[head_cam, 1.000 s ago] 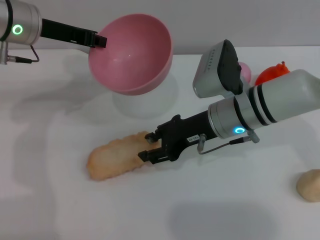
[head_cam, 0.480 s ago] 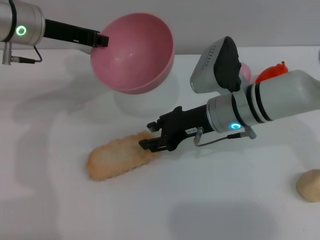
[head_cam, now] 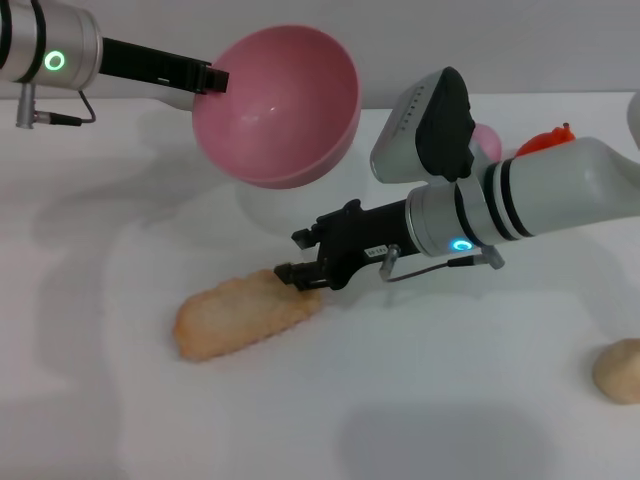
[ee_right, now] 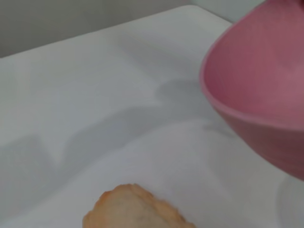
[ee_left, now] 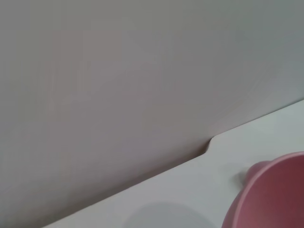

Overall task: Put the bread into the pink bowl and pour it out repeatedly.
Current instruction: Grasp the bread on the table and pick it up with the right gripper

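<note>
Pale tan bread (head_cam: pixel 240 313) lay on the table (head_cam: pixel 420 400), below the pink bowl (head_cam: pixel 280 100) the left gripper (head_cam: pixel 212 78) held tilted by its rim. The right gripper (head_cam: pixel 297 272) had slid in, fingers still open at the loaf's near end; earlier they were spread beside it.

Bread (head_cam: pixel 240 314) flat on table (head_cam: pixel 420 400), lower left of centre. Pink bowl (head_cam: pixel 278 105) above it, upper centre, off table, tilted. Right gripper (head_cam: pixel 300 271) at bread's right end. Rounded lump (head_cam: pixel 617 369) at right edge.
</note>
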